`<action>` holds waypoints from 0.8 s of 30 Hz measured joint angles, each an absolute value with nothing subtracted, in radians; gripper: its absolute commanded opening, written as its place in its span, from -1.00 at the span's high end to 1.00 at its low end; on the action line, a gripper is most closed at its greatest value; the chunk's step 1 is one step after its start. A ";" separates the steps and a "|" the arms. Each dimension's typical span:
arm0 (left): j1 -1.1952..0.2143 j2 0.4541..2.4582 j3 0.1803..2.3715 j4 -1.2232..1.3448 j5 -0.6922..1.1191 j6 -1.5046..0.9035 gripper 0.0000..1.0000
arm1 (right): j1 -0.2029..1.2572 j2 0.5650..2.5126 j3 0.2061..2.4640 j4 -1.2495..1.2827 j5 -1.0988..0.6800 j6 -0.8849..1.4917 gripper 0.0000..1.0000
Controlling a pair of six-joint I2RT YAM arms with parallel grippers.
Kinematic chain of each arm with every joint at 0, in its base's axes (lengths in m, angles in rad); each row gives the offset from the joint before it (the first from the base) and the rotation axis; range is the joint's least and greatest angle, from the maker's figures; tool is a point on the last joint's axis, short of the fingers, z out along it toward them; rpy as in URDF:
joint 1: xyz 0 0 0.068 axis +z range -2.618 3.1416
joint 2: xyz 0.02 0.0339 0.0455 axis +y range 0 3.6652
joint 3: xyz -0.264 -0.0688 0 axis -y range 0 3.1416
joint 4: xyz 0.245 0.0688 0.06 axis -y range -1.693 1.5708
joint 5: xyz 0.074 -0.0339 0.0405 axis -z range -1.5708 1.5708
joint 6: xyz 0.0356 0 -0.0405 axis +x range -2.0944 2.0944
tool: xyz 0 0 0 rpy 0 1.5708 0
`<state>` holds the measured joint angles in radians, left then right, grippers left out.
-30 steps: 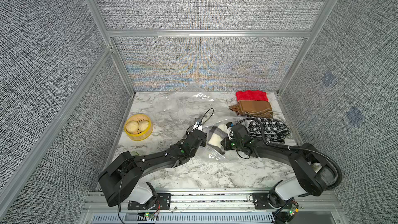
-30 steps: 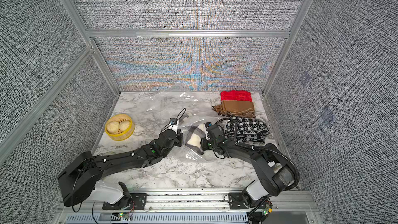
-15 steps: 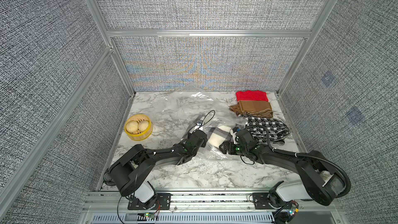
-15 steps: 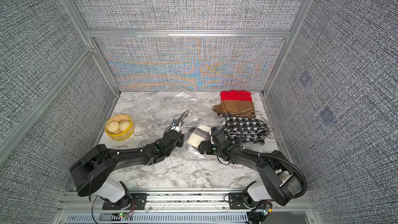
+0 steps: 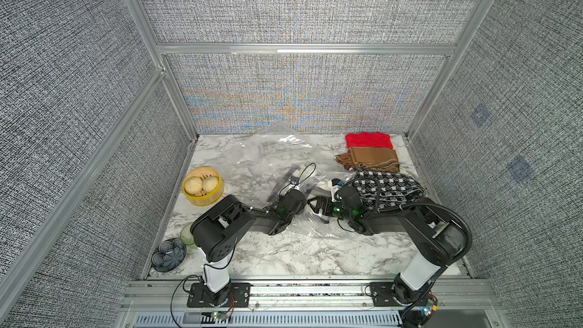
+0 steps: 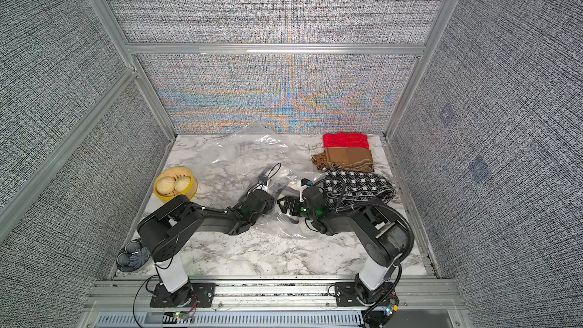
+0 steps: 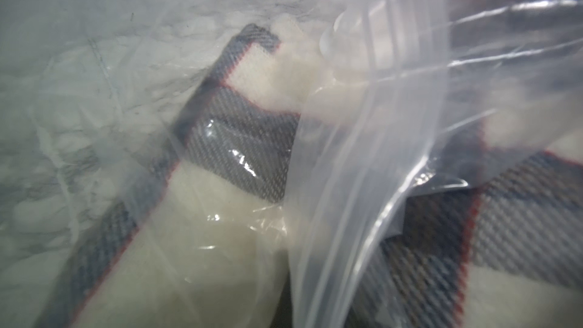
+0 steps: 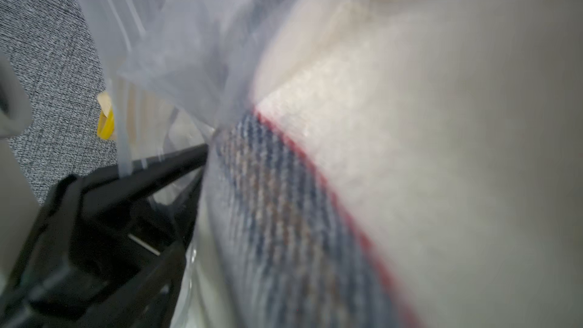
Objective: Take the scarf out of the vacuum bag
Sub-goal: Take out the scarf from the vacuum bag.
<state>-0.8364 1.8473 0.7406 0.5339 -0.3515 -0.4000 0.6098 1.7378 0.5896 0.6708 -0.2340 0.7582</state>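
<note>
My right gripper [image 5: 315, 211] stands spread wide with nothing clamped, its jaws at the mouth of the large clear crinkly plastic vacuum bag [image 5: 262, 156]. From its wrist, the cream woven scarf with grey-blue plaid bands and thin red lines [image 8: 362, 159] fills the view, blurred and very close. My left gripper [image 5: 302, 199] faces it, pinched fully together on the bag's film, with the zip-seal edge [image 7: 362, 159] draped across. The scarf lies inside the vacuum bag, under the plastic, between my two grippers at the middle of the white marble table [image 5: 284, 254].

Just beside my right arm lies a black-and-white checked scarf [image 5: 388, 186]. Beyond it, toward the far right corner, are a folded brown fringed scarf [image 5: 372, 159] and a red knitted cloth [image 5: 368, 140]. A yellow bamboo steamer basket holding two buns [image 5: 203, 186] sits well apart on my left. A dark flower-shaped dish [image 5: 168, 254] lies near my left base.
</note>
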 measured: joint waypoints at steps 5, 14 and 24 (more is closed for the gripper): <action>-0.833 1.897 0.732 0.621 -0.361 -0.429 1.00 | 0.636 1.869 0.653 0.816 -0.192 0.787 -0.54; -0.820 1.845 0.673 0.647 -0.350 -0.452 1.00 | 0.629 1.934 0.681 0.891 -0.230 0.801 1.00; -0.701 1.768 0.636 0.599 -0.232 -0.414 1.00 | 0.624 1.718 0.706 0.518 -0.279 0.668 1.00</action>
